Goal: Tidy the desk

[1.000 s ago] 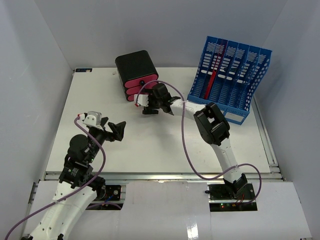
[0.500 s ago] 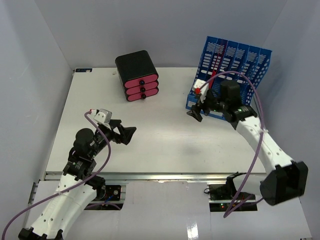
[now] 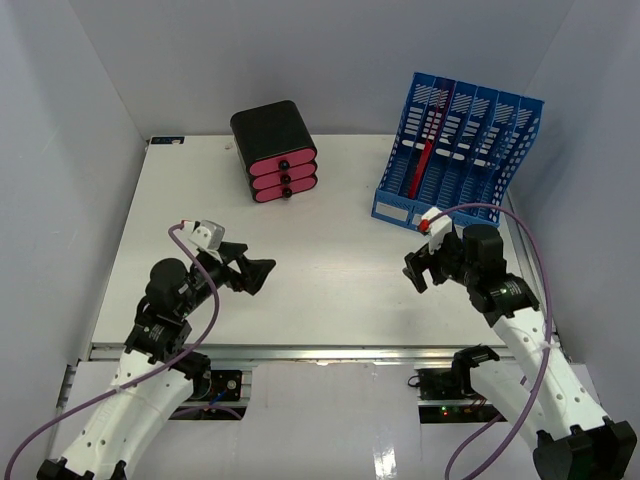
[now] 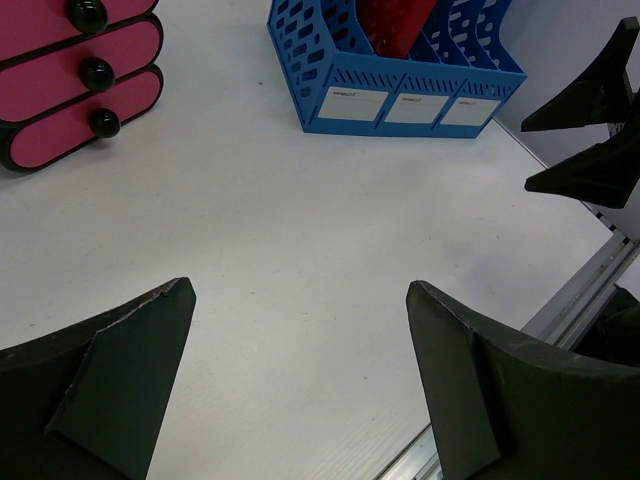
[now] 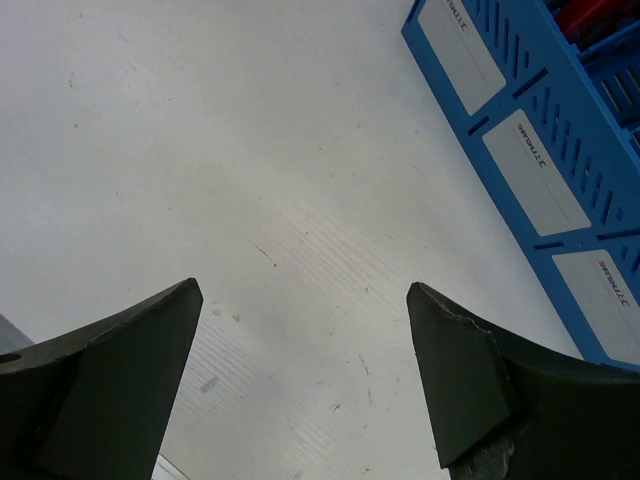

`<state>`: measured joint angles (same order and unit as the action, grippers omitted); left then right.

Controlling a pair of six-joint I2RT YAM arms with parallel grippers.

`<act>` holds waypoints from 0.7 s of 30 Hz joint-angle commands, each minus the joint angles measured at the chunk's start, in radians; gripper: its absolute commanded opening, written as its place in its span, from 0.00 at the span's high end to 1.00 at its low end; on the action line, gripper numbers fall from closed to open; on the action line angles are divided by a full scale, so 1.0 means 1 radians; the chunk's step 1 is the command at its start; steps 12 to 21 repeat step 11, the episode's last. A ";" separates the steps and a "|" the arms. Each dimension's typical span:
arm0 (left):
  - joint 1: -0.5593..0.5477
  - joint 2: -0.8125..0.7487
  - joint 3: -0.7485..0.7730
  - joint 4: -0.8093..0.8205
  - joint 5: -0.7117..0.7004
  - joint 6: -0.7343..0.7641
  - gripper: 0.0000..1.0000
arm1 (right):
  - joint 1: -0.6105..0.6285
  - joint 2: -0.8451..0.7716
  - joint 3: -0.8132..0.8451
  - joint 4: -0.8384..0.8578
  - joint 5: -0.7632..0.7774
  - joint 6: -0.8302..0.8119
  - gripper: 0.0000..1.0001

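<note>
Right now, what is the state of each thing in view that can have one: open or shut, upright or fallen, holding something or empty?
Drawer unit: upright, all three pink drawers shut.
File rack: upright, with a red item standing in one slot.
Left gripper: open, holding nothing, above the desk.
Right gripper: open, holding nothing, near the file rack.
</note>
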<state>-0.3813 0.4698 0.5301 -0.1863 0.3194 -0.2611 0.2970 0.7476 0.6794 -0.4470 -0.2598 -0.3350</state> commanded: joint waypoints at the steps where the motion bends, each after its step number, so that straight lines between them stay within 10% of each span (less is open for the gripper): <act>1: 0.004 0.005 -0.002 -0.015 0.006 0.001 0.02 | 0.001 -0.062 -0.029 0.040 0.104 0.094 0.10; 21: 0.001 0.007 -0.004 -0.019 0.007 0.005 0.02 | -0.001 -0.115 -0.081 0.103 0.175 0.099 0.10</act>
